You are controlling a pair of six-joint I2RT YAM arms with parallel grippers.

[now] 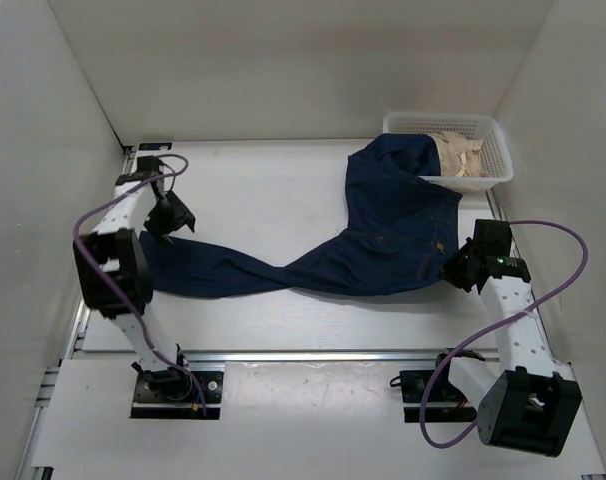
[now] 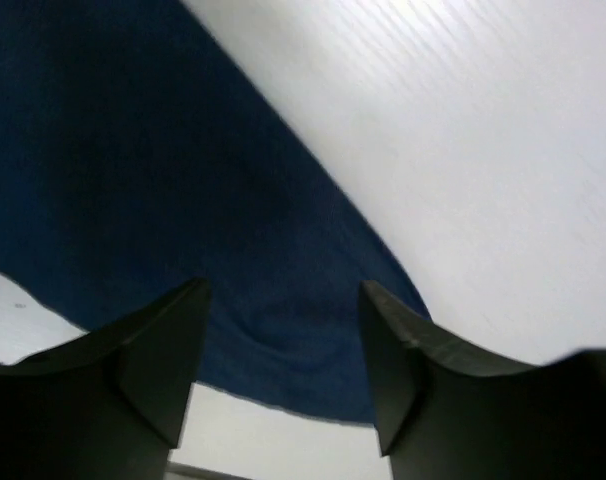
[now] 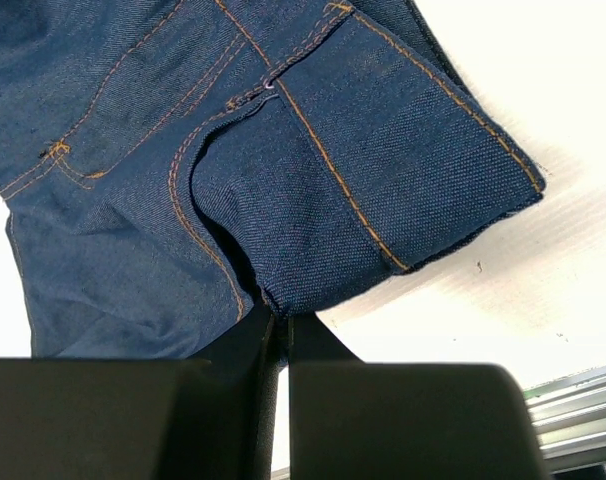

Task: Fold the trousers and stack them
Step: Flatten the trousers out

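Navy denim trousers lie spread across my tabletop, a tan-stitched edge pinched tight in my right hand, while my left hand hovers wide open just over a leg end.

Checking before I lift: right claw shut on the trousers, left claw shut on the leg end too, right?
No. The left claw is open above the trousers, as the left wrist view shows. The right claw is shut on them.
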